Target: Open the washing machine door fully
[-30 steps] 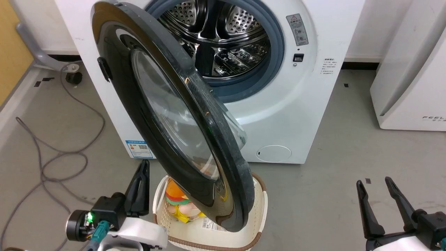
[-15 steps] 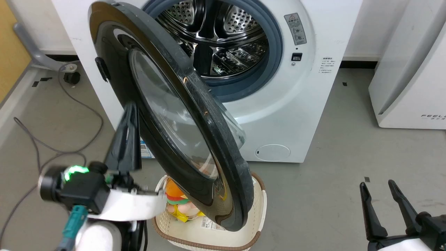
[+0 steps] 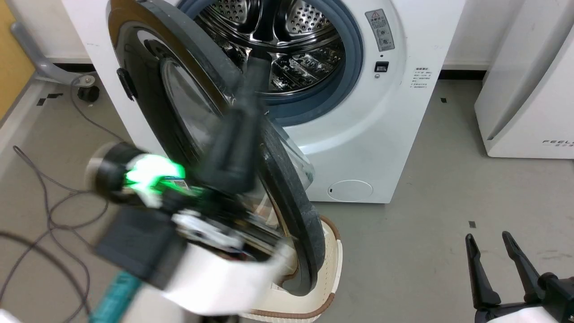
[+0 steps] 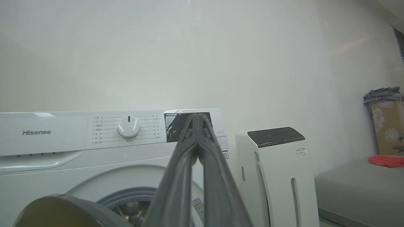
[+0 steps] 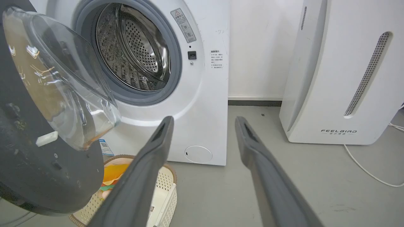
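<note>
The washing machine door (image 3: 148, 112) is swung out about halfway from the washing machine (image 3: 381, 134), hinged on the robot's left. The glossy black side faces left and the edge points more or less at the robot. From the right wrist view you get the matte grey inside and the clear glass bowl (image 5: 56, 88) bulging toward the drum (image 3: 291, 40), which is wide open to see.

The left gripper (image 4: 197, 119) is up in front of the door's outer face, fingers pointing upward. In the head view it's a total blur, so I honestly can't tell if it's touching the door or just beside it. Its own camera shows the two fingers pinched together with nothing between them, aimed up at the control panel near the knob (image 4: 128, 127).

The right gripper (image 3: 488, 237) hangs low on the right over bare floor, well away from the machine, fingers spread wide and holding nothing.

There's a cream basket (image 3: 332, 251) on the floor right under the door's bottom edge, with something orange and yellow in it. A white FEELBIRD appliance (image 3: 524, 89) stands to the right of the washer, and a grey cable (image 3: 49, 211) loops across the floor on the left.
</note>
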`<state>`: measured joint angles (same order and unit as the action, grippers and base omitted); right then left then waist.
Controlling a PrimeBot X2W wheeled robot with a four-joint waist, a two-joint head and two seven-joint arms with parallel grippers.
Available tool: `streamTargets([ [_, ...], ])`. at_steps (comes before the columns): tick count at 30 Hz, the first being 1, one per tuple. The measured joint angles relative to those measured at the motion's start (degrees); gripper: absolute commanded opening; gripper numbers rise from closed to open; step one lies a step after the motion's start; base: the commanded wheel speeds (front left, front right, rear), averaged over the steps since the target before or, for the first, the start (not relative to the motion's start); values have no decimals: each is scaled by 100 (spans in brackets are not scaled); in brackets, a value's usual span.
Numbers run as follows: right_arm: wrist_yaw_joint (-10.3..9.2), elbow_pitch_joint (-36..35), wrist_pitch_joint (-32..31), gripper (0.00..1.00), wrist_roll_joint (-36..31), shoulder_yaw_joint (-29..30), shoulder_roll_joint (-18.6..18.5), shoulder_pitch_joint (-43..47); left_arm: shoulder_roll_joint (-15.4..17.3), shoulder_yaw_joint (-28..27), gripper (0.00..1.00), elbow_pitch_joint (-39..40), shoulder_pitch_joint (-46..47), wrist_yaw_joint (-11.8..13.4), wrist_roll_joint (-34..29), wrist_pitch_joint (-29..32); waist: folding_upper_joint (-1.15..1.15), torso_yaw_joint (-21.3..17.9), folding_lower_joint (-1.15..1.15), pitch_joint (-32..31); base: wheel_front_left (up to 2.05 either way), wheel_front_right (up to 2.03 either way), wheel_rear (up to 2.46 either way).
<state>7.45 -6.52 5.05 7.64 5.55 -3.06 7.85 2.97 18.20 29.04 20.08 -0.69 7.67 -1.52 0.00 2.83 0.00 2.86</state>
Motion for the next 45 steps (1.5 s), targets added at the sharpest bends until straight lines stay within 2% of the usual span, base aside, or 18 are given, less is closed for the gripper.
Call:
streamTargets([
  [8,0,7,-24,100,45,-13,0,8,-14,1354,0,-89,65,5,474,761,0,12,0,40,0,0,0],
  [19,0,43,-69,100,52,-46,0,22,105,2398,0,-862,-809,-107,936,1741,0,38,0,45,0,0,0],
  [24,0,67,-91,100,96,-55,0,53,211,2383,0,-1470,-1015,10,956,1739,0,58,0,67,0,0,0],
  [33,0,133,-91,100,103,-75,0,54,58,2083,0,-2584,-614,382,1031,976,0,75,0,76,0,0,0],
  [40,0,162,-91,100,109,-70,0,105,1,2045,0,-3142,-350,637,1185,556,0,105,0,82,0,0,0],
  [45,0,182,-91,100,110,-79,0,110,-57,2015,0,-3260,-382,786,1311,409,0,137,0,71,0,0,0],
])
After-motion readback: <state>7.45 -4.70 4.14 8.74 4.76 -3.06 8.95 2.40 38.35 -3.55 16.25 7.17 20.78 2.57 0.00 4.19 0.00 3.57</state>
